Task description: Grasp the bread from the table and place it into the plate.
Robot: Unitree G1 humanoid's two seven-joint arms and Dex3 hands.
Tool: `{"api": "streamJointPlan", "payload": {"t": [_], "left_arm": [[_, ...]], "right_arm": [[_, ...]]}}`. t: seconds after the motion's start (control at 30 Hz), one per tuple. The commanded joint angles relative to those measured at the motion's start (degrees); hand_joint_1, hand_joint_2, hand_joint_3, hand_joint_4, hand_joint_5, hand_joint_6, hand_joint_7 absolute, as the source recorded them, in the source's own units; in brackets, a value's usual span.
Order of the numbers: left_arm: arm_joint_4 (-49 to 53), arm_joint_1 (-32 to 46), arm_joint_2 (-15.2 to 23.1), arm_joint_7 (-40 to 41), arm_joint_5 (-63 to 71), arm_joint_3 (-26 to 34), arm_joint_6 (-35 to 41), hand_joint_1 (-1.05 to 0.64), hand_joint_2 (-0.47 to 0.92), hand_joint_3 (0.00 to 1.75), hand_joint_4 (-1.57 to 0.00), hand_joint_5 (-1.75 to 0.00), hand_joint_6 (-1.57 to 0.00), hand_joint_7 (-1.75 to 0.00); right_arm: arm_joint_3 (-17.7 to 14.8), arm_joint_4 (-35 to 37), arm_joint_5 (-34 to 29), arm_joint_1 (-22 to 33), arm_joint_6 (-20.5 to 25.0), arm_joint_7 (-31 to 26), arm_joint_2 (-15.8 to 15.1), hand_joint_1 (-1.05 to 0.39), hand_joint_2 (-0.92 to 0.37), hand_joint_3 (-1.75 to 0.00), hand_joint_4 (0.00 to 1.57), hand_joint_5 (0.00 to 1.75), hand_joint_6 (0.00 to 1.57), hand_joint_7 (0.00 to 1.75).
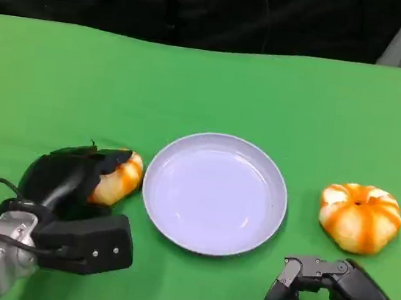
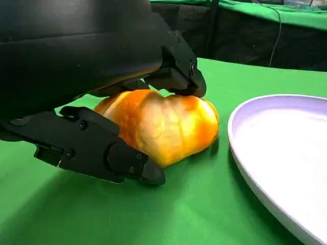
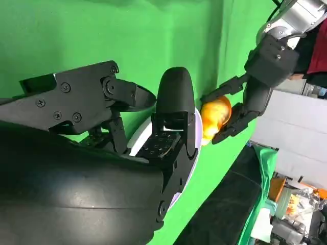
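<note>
An orange-glazed bread (image 1: 119, 178) lies on the green table just left of the lavender plate (image 1: 214, 196). My left hand (image 1: 71, 174) is wrapped over it: in the left wrist view its fingers (image 2: 168, 66) press on the top of the bread (image 2: 163, 125) and the thumb (image 2: 102, 150) lies along its near side, while the bread still rests on the cloth. The plate (image 2: 286, 153) holds nothing. My right hand (image 1: 322, 295) rests low at the table's near right, fingers nearly closed and loosely bent, holding nothing. The right wrist view catches the left hand (image 3: 255, 87) around the bread (image 3: 214, 115).
A second bun (image 1: 359, 217), orange with white stripes, sits right of the plate, just beyond my right hand. The table's far edge (image 1: 214, 46) meets a dark backdrop. Green cloth stretches behind the plate.
</note>
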Motion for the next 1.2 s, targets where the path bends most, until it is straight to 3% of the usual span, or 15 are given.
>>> {"api": "streamJointPlan", "payload": {"t": [0.03, 0.1, 0.13, 0.2, 0.3, 0.4, 0.47, 0.73, 1.2], "left_arm": [[0.6, -0.38, 0.71, -0.53, -0.91, 0.25, 1.4, -0.01, 0.85, 0.0, -0.56, -0.04, -0.61, -0.04], [0.71, -0.34, 0.11, 1.12, -1.19, 0.55, 2.08, -0.02, 0.86, 0.0, -0.69, -0.1, -0.82, -0.06], [0.77, -0.31, -0.13, 2.19, -1.33, 0.63, 2.13, -0.07, 0.88, 0.0, -0.77, -0.25, -0.99, -0.06], [0.97, -0.29, -0.48, 3.84, -1.58, 0.68, 2.0, -0.11, 0.89, 0.0, -0.66, -0.78, -1.16, -0.04], [1.18, -0.38, -0.72, 4.32, -1.89, 0.61, 2.22, -0.12, 0.88, 0.0, -0.57, -1.09, -1.23, -0.04], [1.23, -0.23, -0.82, 5.1, -2.23, 0.67, 1.7, -0.13, 0.88, 0.0, -0.53, -1.18, -1.24, -0.04], [1.26, 0.1, -0.93, 6.84, -2.37, 0.8, 0.51, -0.12, 0.87, 0.0, -0.53, -1.35, -1.25, -0.04], [2.25, 0.44, -1.22, 12.39, -2.63, 1.23, -3.02, -0.14, 0.85, 0.0, -0.64, -1.31, -1.25, -0.04], [-1.32, 1.2, 0.17, 22.55, -1.76, 1.52, -3.94, -0.14, 0.87, 0.01, -0.59, -1.35, -1.23, -0.03]], "right_arm": [[-0.26, 0.31, 0.46, 0.39, -0.2, -0.09, -0.73, -0.05, -0.85, -0.58, 0.72, 1.54, 0.83, 1.03], [-0.27, 0.3, 0.37, 0.39, -0.23, -0.19, -0.73, -0.04, -0.85, -0.59, 0.72, 1.54, 0.83, 1.03], [-0.28, 0.27, 0.3, 0.41, -0.28, -0.26, -0.74, -0.04, -0.85, -0.59, 0.72, 1.54, 0.84, 1.03], [-0.26, 0.14, 0.37, 0.48, -0.13, -0.16, -0.78, -0.04, -0.85, -0.59, 0.72, 1.54, 0.83, 1.03], [-0.24, 0.05, 0.34, 0.47, -0.03, -0.16, -0.78, -0.05, -0.85, -0.58, 0.71, 1.55, 0.83, 1.03], [-0.23, 0.06, 0.34, 0.45, -0.11, -0.2, -0.72, -0.05, -0.85, -0.58, 0.71, 1.55, 0.83, 1.03], [-0.21, 0.13, 0.28, 0.41, -0.24, -0.23, -0.7, -0.04, -0.85, -0.59, 0.71, 1.55, 0.83, 1.03], [-0.18, -0.36, 0.27, 0.58, 0.7, -0.28, -0.72, -0.04, -0.85, -0.58, 0.72, 1.55, 0.84, 1.03], [-0.12, 0.64, 0.08, 0.08, 0.13, -0.16, -0.68, -0.03, -0.84, -0.6, 0.72, 1.55, 0.83, 1.04]]}}
